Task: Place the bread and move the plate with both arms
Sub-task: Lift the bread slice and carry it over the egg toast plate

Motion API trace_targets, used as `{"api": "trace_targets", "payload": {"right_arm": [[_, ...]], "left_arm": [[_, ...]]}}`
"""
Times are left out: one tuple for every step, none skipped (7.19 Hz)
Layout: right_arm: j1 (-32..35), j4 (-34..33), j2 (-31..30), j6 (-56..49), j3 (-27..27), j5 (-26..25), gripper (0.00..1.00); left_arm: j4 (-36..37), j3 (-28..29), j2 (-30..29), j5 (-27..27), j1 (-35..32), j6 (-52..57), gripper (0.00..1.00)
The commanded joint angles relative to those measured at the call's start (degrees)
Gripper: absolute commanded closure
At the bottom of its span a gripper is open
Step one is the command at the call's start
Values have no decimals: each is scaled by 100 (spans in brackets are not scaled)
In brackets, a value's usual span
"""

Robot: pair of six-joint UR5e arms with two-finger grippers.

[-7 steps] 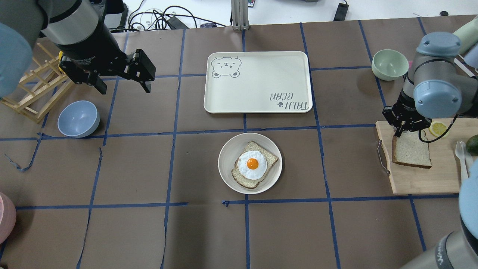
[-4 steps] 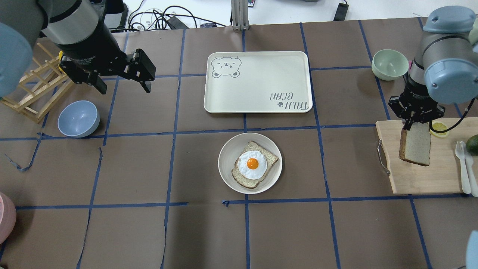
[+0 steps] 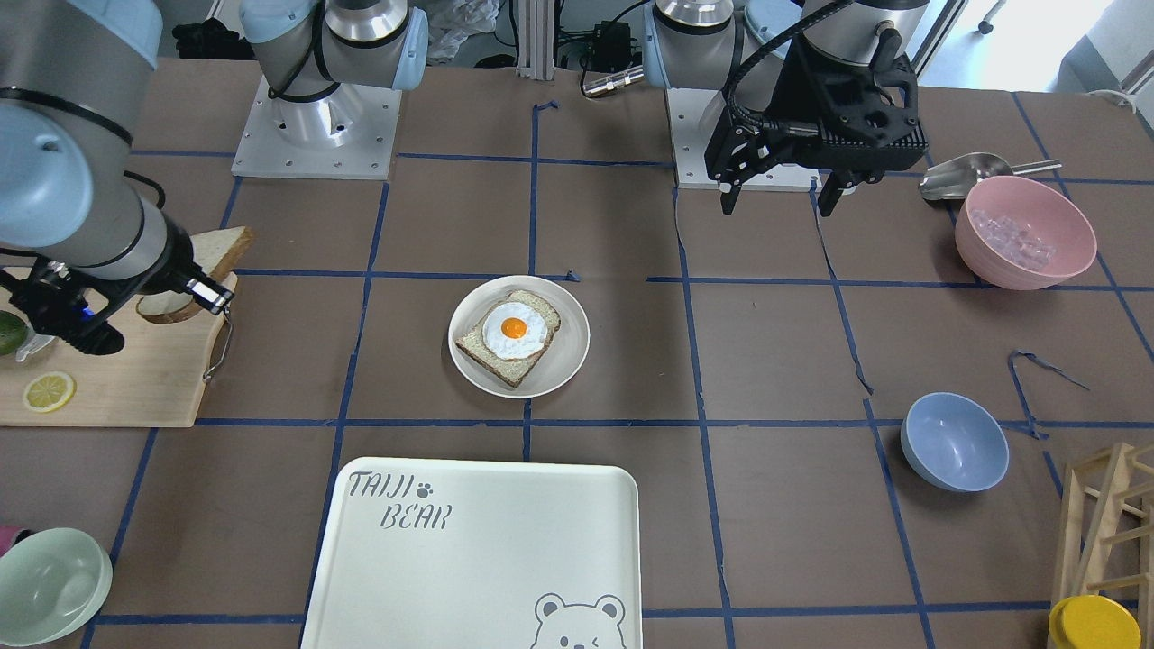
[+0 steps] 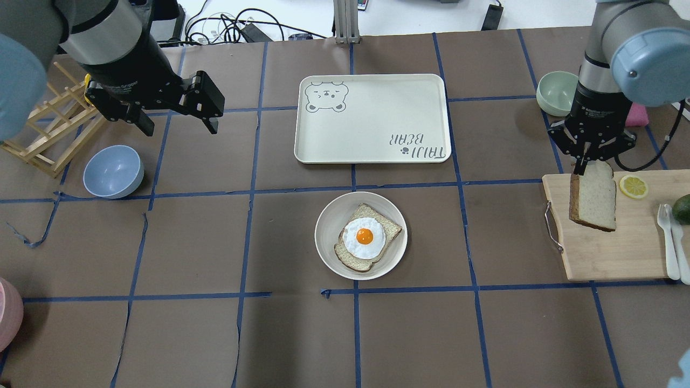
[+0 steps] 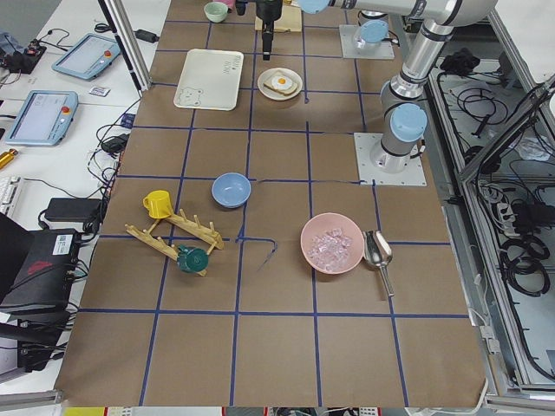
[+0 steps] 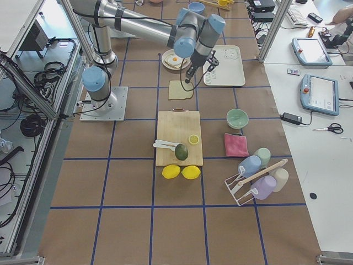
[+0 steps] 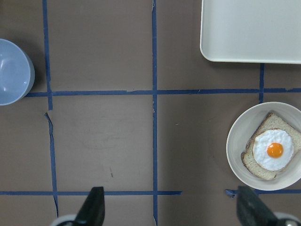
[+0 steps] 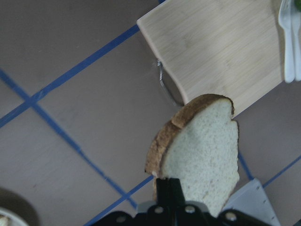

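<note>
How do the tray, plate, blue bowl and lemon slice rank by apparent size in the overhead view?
Largest to smallest:
1. tray
2. plate
3. blue bowl
4. lemon slice
All sit low near table level, so nearness to the camera barely skews this.

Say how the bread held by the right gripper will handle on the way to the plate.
Probably fairly stiff: the bread hangs flat from the right gripper, pinched at one end, without drooping. Likely light, since that small pinch carries it. It may swing or slip if moved fast.
</note>
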Motion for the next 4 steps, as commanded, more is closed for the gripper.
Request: {"api": "trace_targets", "payload": {"right_arm": [[1260, 114, 196, 1875, -186, 1305, 100], [1735, -539, 476, 2909, -177, 1660, 100], [2201, -894, 574, 3754, -168, 1716, 100], [2380, -932, 715, 3885, -151, 1943, 100]], "left_arm": [[4, 0, -4, 0, -9, -13, 0], [-5, 0, 4, 0, 0, 4, 0], [4, 0, -4, 0, -9, -13, 0], [4, 0, -5, 0, 0, 4, 0]]}}
